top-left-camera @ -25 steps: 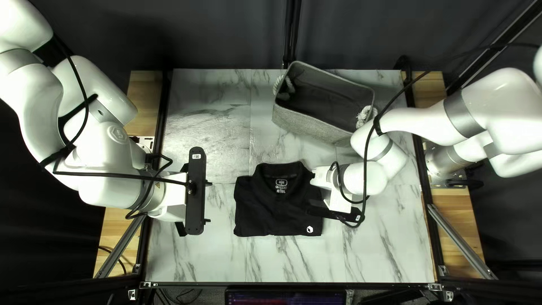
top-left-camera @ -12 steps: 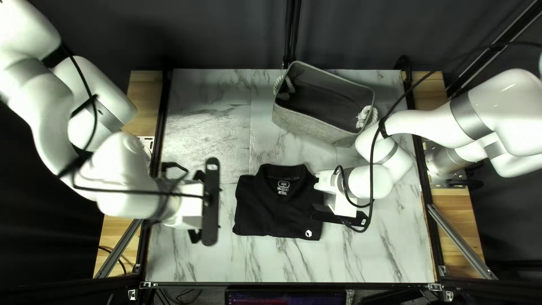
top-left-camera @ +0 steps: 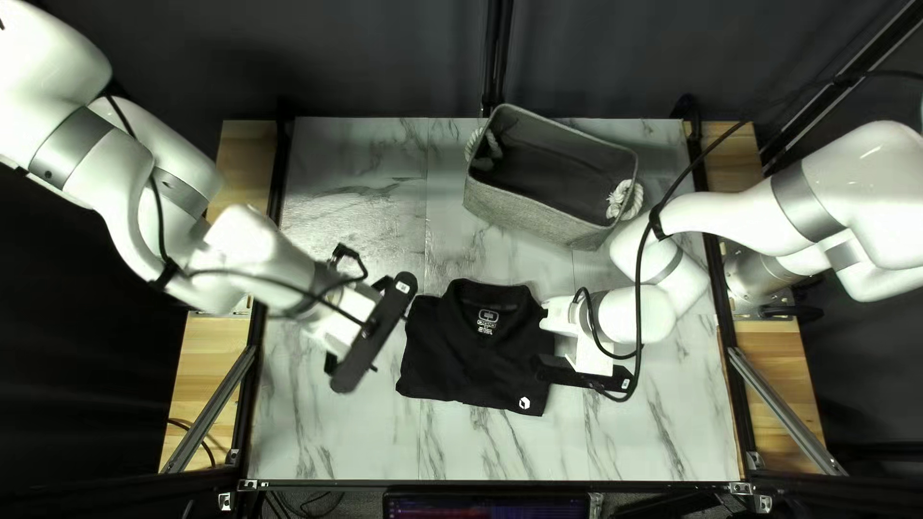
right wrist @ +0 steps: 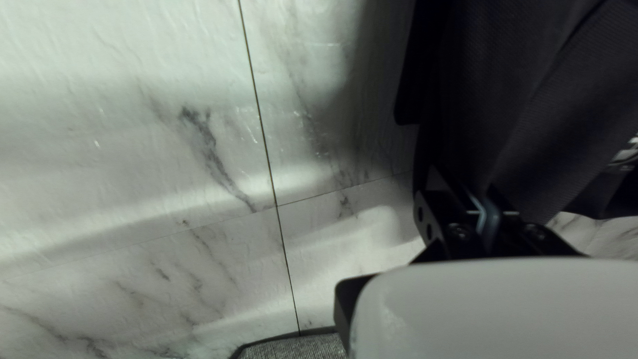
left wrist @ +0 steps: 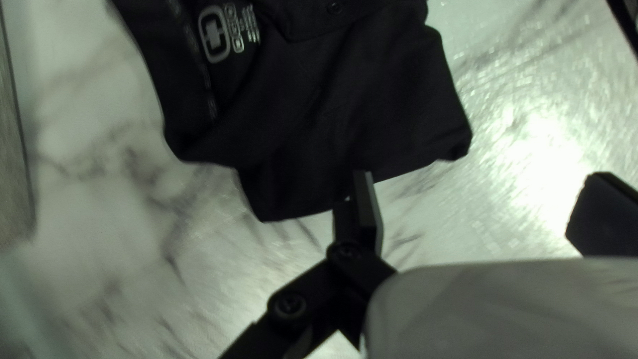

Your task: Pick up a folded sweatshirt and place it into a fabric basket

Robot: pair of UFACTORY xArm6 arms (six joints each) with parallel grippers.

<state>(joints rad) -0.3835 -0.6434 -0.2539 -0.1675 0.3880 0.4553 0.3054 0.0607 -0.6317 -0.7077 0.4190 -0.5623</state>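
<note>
right gripper [right wrist: 488,203] looks clenched on one side edge of the folded black shirt [top-left-camera: 457,351], mid-table. left gripper [left wrist: 482,176] is spread wide near the opposite side, so imo it needs to go in toward the right one. basket [top-left-camera: 524,212] sits past the collar [top-left-camera: 481,290], closer to the right arm's base.

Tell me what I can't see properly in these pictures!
- Under the black shirt: its own cloth hides it in every view.
- Part of the shirt's edge: my right gripper covers it in the top left view.
- Most of the basket: cut off by the edge in the right wrist view.
- Little words inside the collar: too small in the top left view.
</note>
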